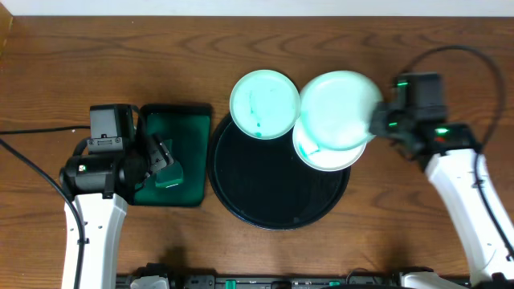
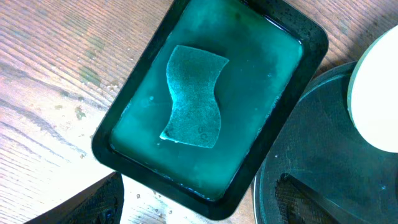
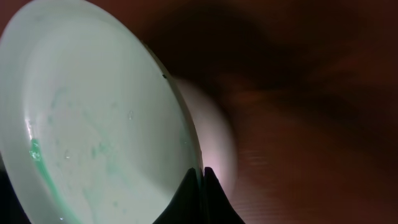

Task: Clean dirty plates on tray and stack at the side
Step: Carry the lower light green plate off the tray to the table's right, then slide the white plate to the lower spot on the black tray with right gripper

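Observation:
The round black tray (image 1: 241, 193) sits mid-table. My right gripper (image 1: 377, 123) is shut on the rim of a white plate (image 1: 339, 108) and holds it tilted above a second plate (image 1: 325, 159) on the tray's right edge. In the right wrist view the held plate (image 3: 93, 124) shows faint teal smears, with my fingertips (image 3: 203, 171) pinching its edge. A third plate (image 1: 264, 103) with a teal smear lies at the tray's back rim. My left gripper (image 1: 161, 156) is open and empty over the green tray (image 1: 170, 120); its fingers (image 2: 199, 205) frame the left wrist view.
The rectangular dark-green tray (image 2: 292, 74) holds teal liquid and a wavy sponge (image 2: 194, 96), left of the black tray (image 2: 323, 168). Cables run at the far left and the back right of the wood table (image 1: 120, 56).

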